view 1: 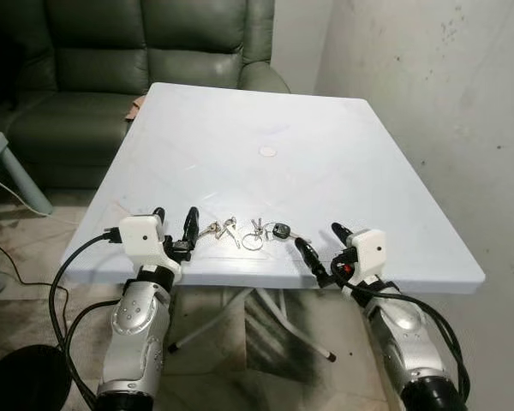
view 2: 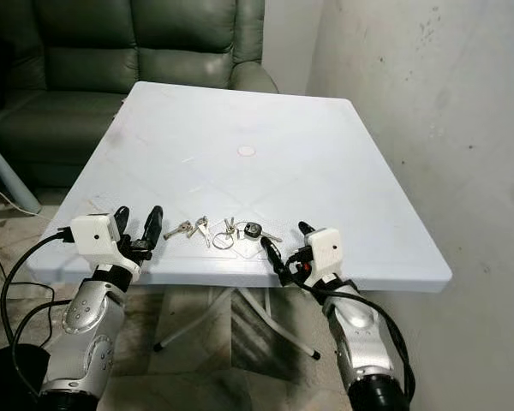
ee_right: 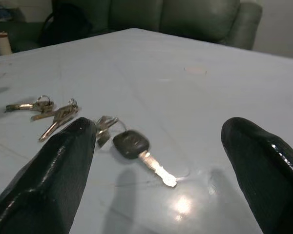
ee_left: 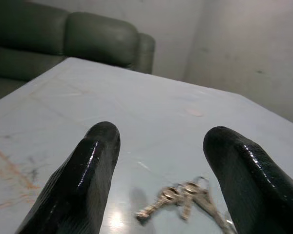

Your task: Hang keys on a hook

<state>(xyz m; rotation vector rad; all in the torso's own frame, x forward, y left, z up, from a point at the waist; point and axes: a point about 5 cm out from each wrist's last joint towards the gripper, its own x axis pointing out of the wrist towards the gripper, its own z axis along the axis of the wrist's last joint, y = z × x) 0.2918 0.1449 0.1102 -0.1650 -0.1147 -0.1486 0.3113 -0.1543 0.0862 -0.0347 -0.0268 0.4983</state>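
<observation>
I am at the reaching step: my left gripper and right gripper both hover spread wide and empty low in frame, flanking the keys on the table, so I judge I must next close on the bunch.

The table is showing pale blue-white, with faint orange streaks at its near-left edge. Silver keys are glinting, one black-headed. The sofa is looking dark green.
</observation>
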